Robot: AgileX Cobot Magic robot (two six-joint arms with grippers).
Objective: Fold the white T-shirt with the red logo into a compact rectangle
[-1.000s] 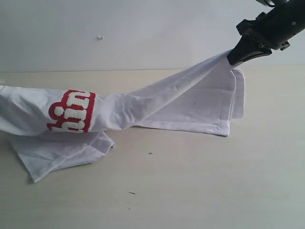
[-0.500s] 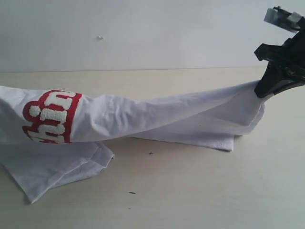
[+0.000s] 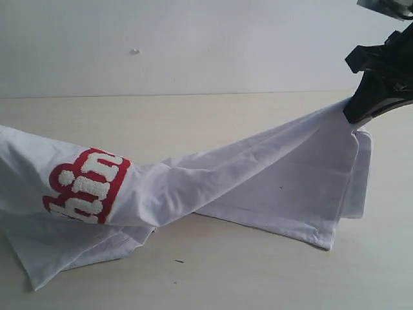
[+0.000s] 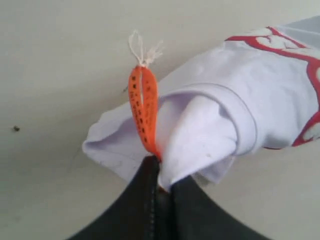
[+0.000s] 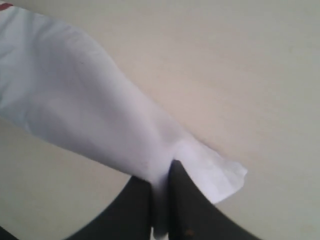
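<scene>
Left fingers (image 4: pixel 155 175) are out of the exterior shot, but the wrist cam shows them clenched on the collar end of the white T-shirt (image 3: pixel 258 174), w/ the orange neck tag (image 4: pixel 143 107) sticking out right at the tips.

Red logo (image 3: pixel 87 186) sits lower and more tilted than a sec ago. Half a sec back it had slid left; now it's back toward the middle. So I read the whole strip as swinging down and toward the cam. Under the logo a loose sleeve (image 3: pixel 58 255) hangs down fairly flat, partly tucked beneath the roll.

Mid span looks lifted, one long band climbing to the right.

At the right end the hem (image 3: pixel 326 239) panel has dropped open and hangs further down than before; its low corner seems to touch down. Right fingers (image 3: pixel 358 110) are clamped on the cloth edge, further out to the right vs a sec ago.

Meaning: the shirt is narrowed to a strip, not yet compact. Laying it flat and folding it end to end is prob. what's left.

Nothing blocks the way, just dark specks (image 3: pixel 178 261) in front and a plain wall (image 3: pixel 193 45) behind. My worry is the loose sleeve making a lump.
</scene>
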